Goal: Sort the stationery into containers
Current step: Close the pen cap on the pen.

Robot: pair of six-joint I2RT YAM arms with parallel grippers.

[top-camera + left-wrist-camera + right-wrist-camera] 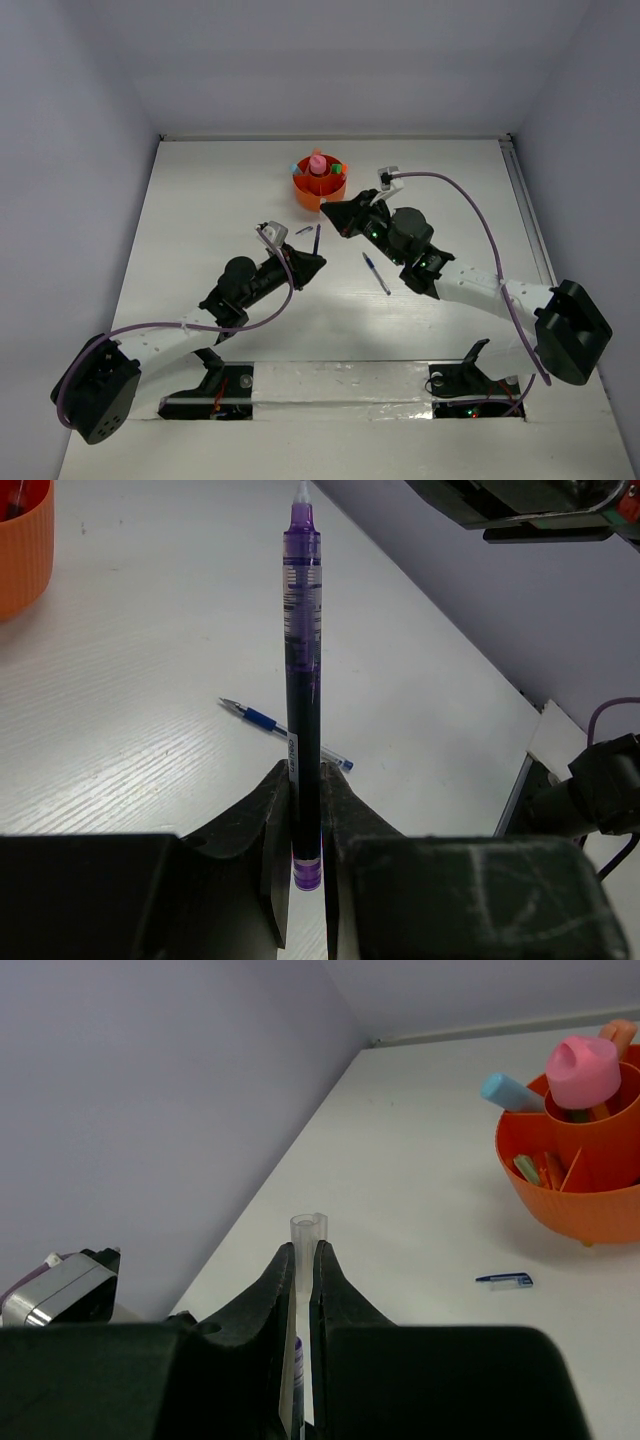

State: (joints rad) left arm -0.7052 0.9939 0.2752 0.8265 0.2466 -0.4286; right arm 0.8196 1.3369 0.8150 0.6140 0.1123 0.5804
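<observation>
My left gripper (311, 262) (305, 776) is shut on a purple pen (303, 670), uncapped and standing up out of the fingers; it also shows in the top view (317, 240). My right gripper (330, 213) (304, 1257) is shut on a clear pen cap (308, 1230), just in front of the orange cup (310, 193) (570, 1175). The cup holds a pink bottle (317, 165) (582, 1068), a light-blue marker (508, 1091) and other pieces. A blue pen (376, 273) (285, 734) lies on the table between the arms.
A small blue cap (303, 230) (505, 1280) lies on the table near the cup. The cup's edge shows at the top left of the left wrist view (22, 550). Walls close the table at the back and both sides.
</observation>
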